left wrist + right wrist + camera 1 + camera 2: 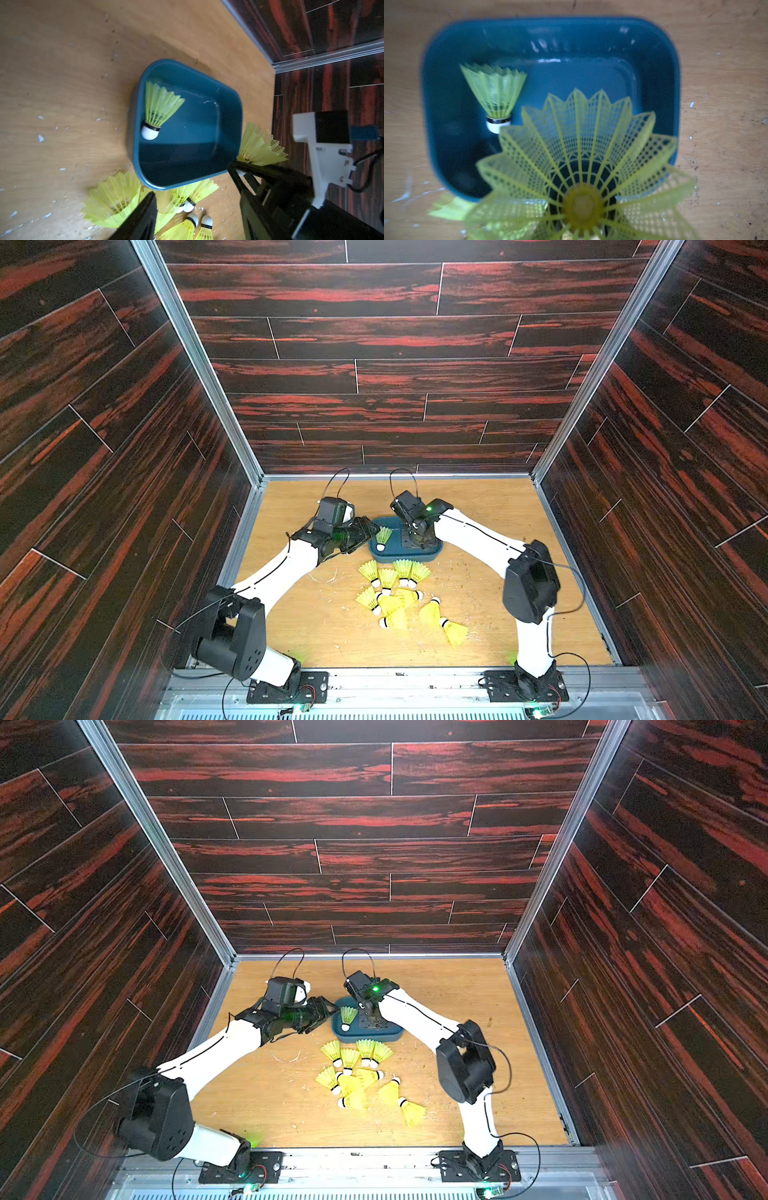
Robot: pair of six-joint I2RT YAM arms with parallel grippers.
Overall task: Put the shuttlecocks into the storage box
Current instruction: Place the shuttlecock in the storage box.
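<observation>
One shuttlecock is already in the storage box. It's lying on its side at the left end, white cork toward the arm bases, neon skirt fanning out toward the back. The box is a shallow teal tub sitting on the counter, roughly centred between the two arms.

Now the right claw hangs over the right half of the tub, pinched tight on a second shuttlecock. From that arm's wrist view you look straight into the open skirt, with the cork end farthest from the lens, and the skirt hides the fingers completely. The cork isn't touching the tub floor, just hanging over it. From above, the claw itself mostly covers that one.

Meanwhile the left claw is right by the box's left end, jaws about halfway apart, nothing between them.

About ten loose shuttlecocks lie on the counter just in front of the tub. Four make a rough row with skirts nearly against the front wall and corks pointing away from it. The others sit jumbled and overlapping nearer the arm bases, with a couple off to the right.

Little white flecks are scattered over the wood, and dark red woodgrain panels close the place in on three sides.
</observation>
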